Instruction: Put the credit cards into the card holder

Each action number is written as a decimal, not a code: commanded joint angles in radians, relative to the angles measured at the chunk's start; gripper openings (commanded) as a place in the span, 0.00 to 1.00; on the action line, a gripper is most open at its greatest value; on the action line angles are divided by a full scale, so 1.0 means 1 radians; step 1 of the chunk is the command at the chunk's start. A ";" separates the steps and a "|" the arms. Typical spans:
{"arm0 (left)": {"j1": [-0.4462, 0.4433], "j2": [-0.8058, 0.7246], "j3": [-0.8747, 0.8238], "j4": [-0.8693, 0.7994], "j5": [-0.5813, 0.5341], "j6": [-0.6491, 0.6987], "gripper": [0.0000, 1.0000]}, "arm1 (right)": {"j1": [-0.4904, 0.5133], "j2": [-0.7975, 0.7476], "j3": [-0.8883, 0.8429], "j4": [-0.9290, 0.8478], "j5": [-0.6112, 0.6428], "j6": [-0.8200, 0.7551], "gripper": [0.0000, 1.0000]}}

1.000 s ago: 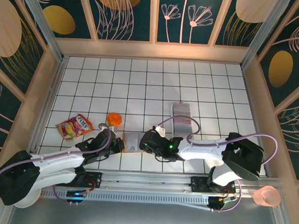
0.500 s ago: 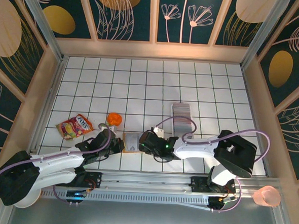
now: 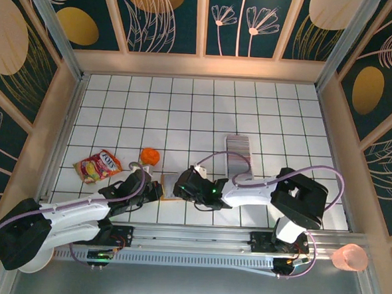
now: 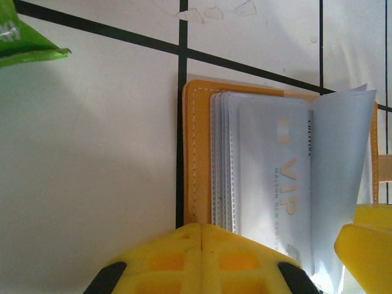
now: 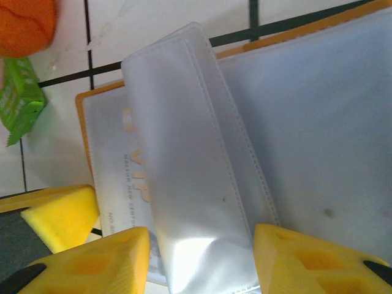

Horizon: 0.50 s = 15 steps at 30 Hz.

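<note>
The card holder (image 3: pixel 169 187), a small tan-brown leather-like folding wallet, lies open on the white tiled table (image 3: pixel 119 102) towards 6 o'clock, close to the arms' bases and between the two claws. In the left wrist view its stitched tan cover (image 4: pixel 197 153) frames a stack of clear plastic sleeves. A pale grey plastic credit card (image 4: pixel 275 184) printed "VIP" sits among them, and one loose clear sleeve (image 4: pixel 343 184) stands up at the card's 3 o'clock.

The left gripper (image 3: pixel 155 188) is at the holder's 9 o'clock. Its yellow fingers (image 4: pixel 196 257) are pressed together with no gap, over the holder's near edge. Whether they nip the cover or only rest on it, I cannot tell.

The right gripper (image 3: pixel 180 186) is at the holder's 3 o'clock. Its jaws stand partly apart, one yellow finger (image 5: pixel 92 263) on each side of the raised sleeve (image 5: pixel 196 171), which fills the gap between them. I cannot tell whether the pads press its edges. The VIP card (image 5: pixel 122 177) shows at the sleeve's 9 o'clock.

A long clear rectangular tray (image 3: pixel 238 153) lies near the holder at its 1 o'clock, with grey-white stripes across it. A round orange object (image 3: pixel 149 156) sits at the holder's 11 o'clock. A red-yellow snack packet (image 3: pixel 98 166) lies well off at 9 o'clock. A small green wrapper (image 5: pixel 21 104) lies just beside the holder, below the orange object in the right wrist view.
</note>
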 commanded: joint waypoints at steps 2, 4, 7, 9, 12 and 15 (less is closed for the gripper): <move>-0.007 -0.010 -0.018 -0.029 -0.005 -0.009 0.01 | 0.006 0.017 -0.001 0.064 -0.030 0.003 0.49; -0.007 -0.012 -0.020 -0.028 -0.005 -0.010 0.01 | 0.007 -0.002 -0.013 0.076 -0.011 0.012 0.49; -0.007 -0.010 -0.022 -0.028 -0.005 -0.010 0.01 | 0.007 -0.042 -0.043 0.114 0.006 0.019 0.49; -0.007 -0.010 -0.022 -0.028 -0.005 -0.010 0.01 | 0.007 -0.062 -0.058 0.134 0.009 0.020 0.48; -0.007 -0.010 -0.023 -0.025 -0.006 -0.011 0.01 | 0.005 -0.073 -0.063 0.148 0.007 0.019 0.48; -0.007 -0.009 -0.023 -0.023 -0.005 -0.011 0.01 | 0.007 -0.071 -0.061 0.162 -0.003 0.017 0.48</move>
